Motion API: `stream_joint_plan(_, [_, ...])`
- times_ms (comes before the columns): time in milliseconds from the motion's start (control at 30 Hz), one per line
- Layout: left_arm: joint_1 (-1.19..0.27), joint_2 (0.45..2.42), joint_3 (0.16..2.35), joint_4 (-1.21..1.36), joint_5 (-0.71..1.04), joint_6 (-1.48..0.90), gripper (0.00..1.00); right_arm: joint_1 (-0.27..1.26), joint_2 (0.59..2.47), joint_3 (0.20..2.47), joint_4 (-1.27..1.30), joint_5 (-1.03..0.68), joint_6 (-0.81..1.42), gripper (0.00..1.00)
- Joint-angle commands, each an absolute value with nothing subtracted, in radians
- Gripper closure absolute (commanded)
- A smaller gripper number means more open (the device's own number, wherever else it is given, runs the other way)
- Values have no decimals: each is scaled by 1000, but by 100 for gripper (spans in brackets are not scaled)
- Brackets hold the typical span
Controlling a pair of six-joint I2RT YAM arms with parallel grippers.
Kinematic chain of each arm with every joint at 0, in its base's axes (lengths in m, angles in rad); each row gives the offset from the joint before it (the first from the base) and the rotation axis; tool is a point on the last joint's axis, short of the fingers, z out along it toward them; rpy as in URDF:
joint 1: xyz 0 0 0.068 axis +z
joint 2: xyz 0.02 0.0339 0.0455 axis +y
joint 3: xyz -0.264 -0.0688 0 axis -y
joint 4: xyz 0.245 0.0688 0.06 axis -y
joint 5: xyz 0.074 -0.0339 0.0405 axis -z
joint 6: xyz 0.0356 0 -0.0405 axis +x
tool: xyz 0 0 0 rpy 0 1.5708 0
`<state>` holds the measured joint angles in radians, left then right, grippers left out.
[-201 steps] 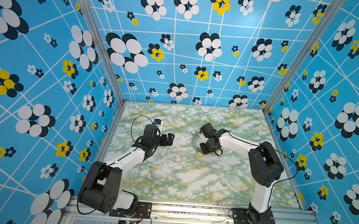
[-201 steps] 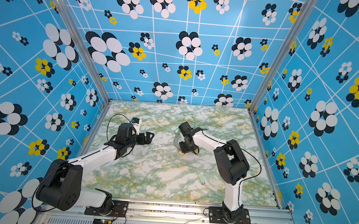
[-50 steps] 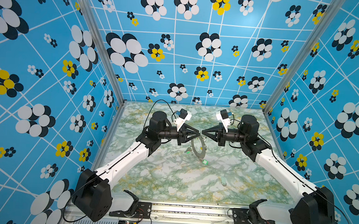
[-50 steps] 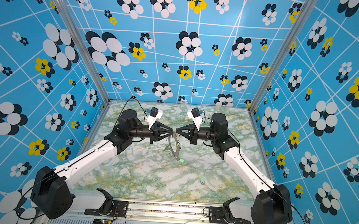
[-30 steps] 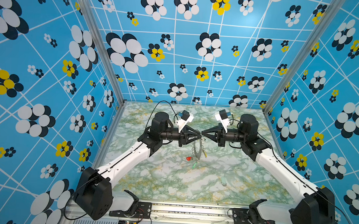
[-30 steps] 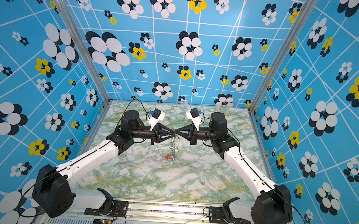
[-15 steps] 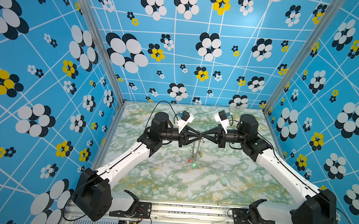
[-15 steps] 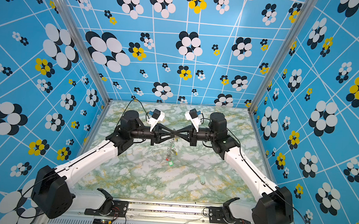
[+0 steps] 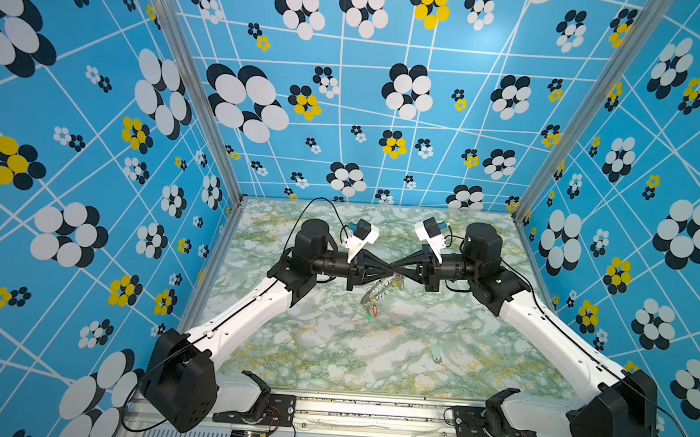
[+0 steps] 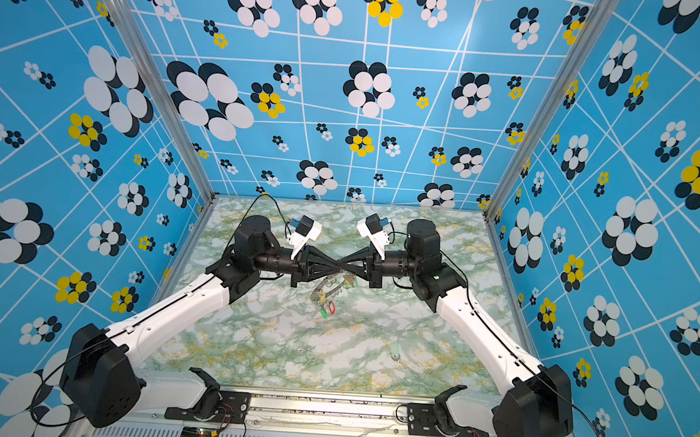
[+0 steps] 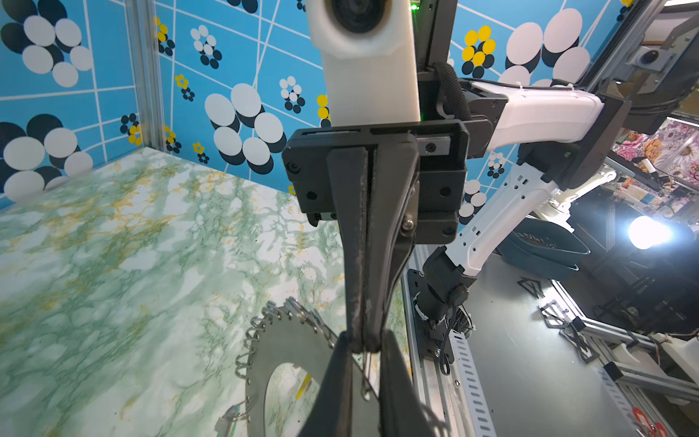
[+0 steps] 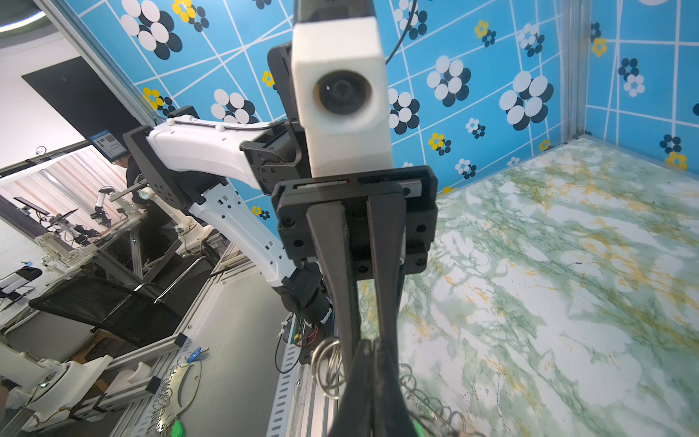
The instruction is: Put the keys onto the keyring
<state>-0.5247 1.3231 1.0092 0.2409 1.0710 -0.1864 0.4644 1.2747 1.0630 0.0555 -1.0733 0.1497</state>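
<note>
The right gripper (image 11: 364,338) stays pinched shut on the rim of the keyring (image 11: 291,352). The left gripper (image 12: 359,338) has just narrowed, tip to tip against it. I cannot tell whether it grips, but a regrasp seems underway. The keyring hangs tilted above the table (image 9: 332,351). Only both top views show a mint-tagged key (image 9: 436,353) lying apart, unthreaded
</note>
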Motion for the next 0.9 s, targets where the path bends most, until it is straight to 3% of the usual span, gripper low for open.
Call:
stream_joint_plan(0, [-538,1306,1004,234,1082,-174,100,471,1250,1113,110,-1072,170,100])
stream_joint_plan(200, [-533,1288,996,232,1045,-158,100,462,1240,1133,31,-1010,138,100])
stream_joint_plan(233, [-531,1282,992,242,1038,-161,100,454,1229,1138,-6,-985,117,84])
stream_joint_plan(267, [-528,1275,985,259,1031,-168,100,441,1218,1138,-24,-972,109,76])
stream_joint_plan(433, [-512,1255,952,387,1029,-248,100,397,1174,1129,-40,-964,125,57])
stream_joint_plan(600, [-507,1254,926,405,986,-255,100,394,1171,1103,-62,-899,149,55])
stream_joint_plan(733, [-508,1241,912,237,877,-177,100,417,1190,1017,-160,-744,225,50])
stream_joint_plan(867, [-508,1205,865,121,707,-130,85,486,1246,955,-369,-493,256,46])
